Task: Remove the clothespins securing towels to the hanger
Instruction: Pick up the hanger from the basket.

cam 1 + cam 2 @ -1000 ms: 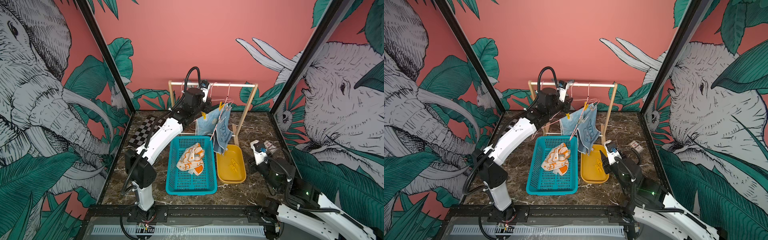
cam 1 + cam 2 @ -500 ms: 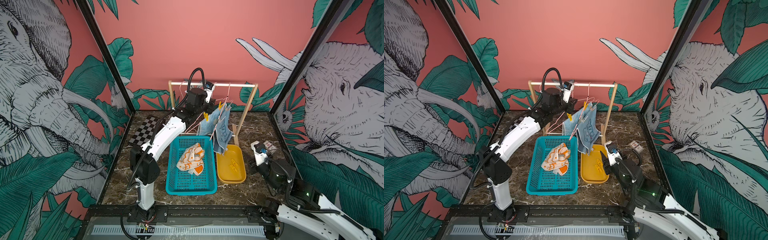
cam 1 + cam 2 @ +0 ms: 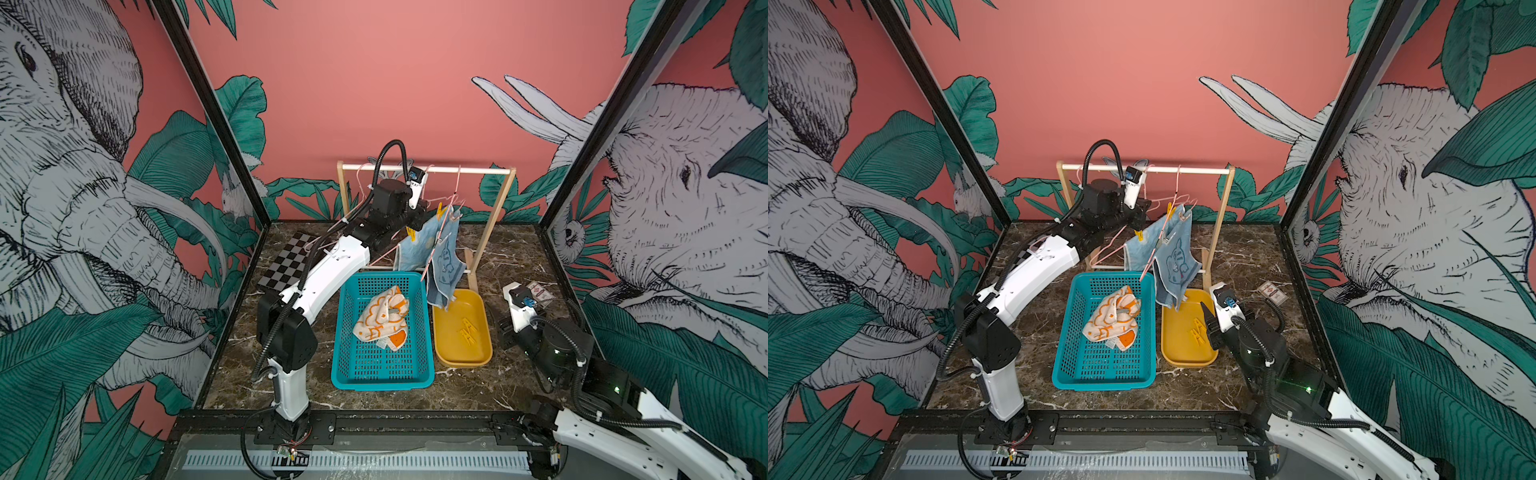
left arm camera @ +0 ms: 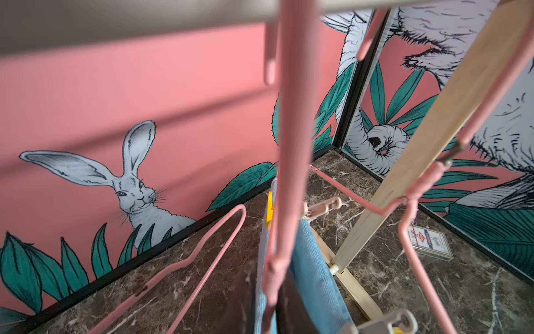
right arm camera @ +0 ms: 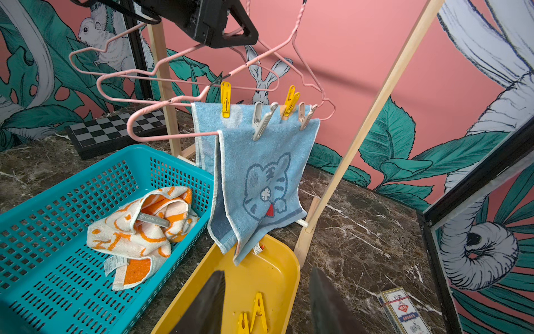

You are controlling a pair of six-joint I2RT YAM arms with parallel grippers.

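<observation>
Now | left claw [image 5: 231,34] raised astride hanger [image 4: 293,115] | right claw [image 5: 267,271] raised by tray [image 5: 277,260]

grey tag [image 5: 153,220] reading "GRACE" on the orange-and-white towel [image 5: 127,240] in the teal basket [image 5: 43,289], card box [image 5: 403,311] print by the table's right edge unreadable

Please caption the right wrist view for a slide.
Four clothespins pin blue towels to pink hangers; others lie in the yellow tray.
</observation>
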